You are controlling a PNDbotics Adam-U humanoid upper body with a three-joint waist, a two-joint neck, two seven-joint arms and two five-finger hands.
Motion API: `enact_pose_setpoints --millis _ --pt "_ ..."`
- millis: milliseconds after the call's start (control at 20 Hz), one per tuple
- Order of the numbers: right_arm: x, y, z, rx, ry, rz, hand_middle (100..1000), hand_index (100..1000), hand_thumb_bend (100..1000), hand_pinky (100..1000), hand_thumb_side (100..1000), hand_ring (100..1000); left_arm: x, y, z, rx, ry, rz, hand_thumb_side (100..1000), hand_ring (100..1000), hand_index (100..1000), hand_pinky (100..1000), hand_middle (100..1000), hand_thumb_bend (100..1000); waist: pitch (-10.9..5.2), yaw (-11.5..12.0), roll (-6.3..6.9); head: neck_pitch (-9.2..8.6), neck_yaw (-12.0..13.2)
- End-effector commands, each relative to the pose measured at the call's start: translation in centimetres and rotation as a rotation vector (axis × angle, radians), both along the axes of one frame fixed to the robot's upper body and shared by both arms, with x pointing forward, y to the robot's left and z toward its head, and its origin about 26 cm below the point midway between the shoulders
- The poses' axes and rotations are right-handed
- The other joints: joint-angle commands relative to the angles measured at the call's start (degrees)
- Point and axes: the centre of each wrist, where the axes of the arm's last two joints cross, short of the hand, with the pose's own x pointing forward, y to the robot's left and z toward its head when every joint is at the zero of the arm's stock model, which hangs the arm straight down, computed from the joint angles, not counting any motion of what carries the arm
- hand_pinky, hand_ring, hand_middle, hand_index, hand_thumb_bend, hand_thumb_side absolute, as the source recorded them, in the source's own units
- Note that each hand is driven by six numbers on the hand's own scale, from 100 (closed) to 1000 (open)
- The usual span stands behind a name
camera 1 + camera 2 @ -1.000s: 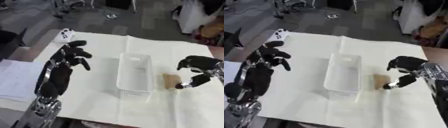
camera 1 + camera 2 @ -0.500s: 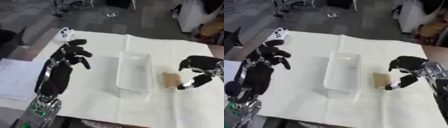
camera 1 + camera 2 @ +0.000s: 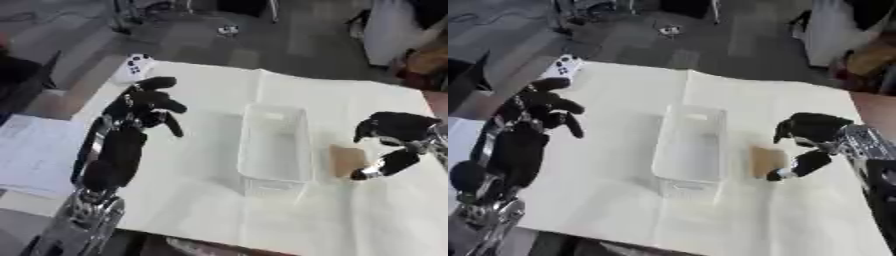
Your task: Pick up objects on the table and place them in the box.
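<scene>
Tan block (image 3: 346, 159) lies beside right hand (image 3: 395, 134).

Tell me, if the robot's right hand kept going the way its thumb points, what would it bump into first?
Probably the brown block lying flat right beside the white box. The right hand hovers just beside it, thumb tip near its edge, though depth is hard to judge.

Soft overall blur, even overhead light, pale table cloth (image 3: 210, 200) bright, faint shadow beside the box (image 3: 275, 148), dim floor beyond
</scene>
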Motion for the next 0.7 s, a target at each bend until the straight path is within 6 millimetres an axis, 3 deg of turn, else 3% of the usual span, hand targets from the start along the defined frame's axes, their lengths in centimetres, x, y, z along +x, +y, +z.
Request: enact_pose_setpoints --millis 50,700 --pt "0.07 -0.23 0.96 0.005 -0.03 -0.01 834 835 754 996 984 880 0.01 -0.15 1.07 0.011 -0.032 -0.021 806 660 738 417 789 653 -0.39 0.31 0.02 -0.92 0.32" --pt "0.1 -0.82 0.83 -0.008 -0.045 -0.045 834 844 731 997 937 880 0.22 -0.28 1.54 0.008 -0.045 -0.025 808 661 738 418 790 652 0.68 0.93 -0.47 -1.03 0.23"
